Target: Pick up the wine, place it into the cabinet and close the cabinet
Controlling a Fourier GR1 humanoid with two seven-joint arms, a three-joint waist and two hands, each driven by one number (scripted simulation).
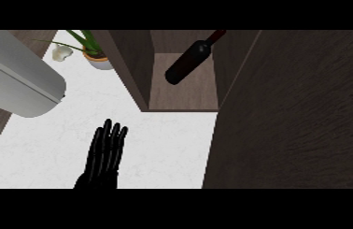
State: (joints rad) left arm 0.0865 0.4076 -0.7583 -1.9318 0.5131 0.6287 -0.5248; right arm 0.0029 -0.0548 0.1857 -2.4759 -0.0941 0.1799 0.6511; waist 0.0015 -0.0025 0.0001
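Left hand [103, 155] rests over the worktop [165, 144] near its front edge, fingers straight, close together, holding nothing. Right hand not visible. Wine bottle [187, 63] lies tilted inside the open cabinet [138, 69], neck toward the rear, no hand on it. Cabinet door [283, 120] stands swung wide at the right. Judgement: placement appears complete; closing the door remains.

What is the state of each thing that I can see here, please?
wine bottle: inside the cabinet, leaning, not held.
cabinet: open.
cabinet door: swung open at the right.
left hand: open, fingers straight, above the counter, holding nothing.
right hand: not in view.
potted plant: upright on the counter.
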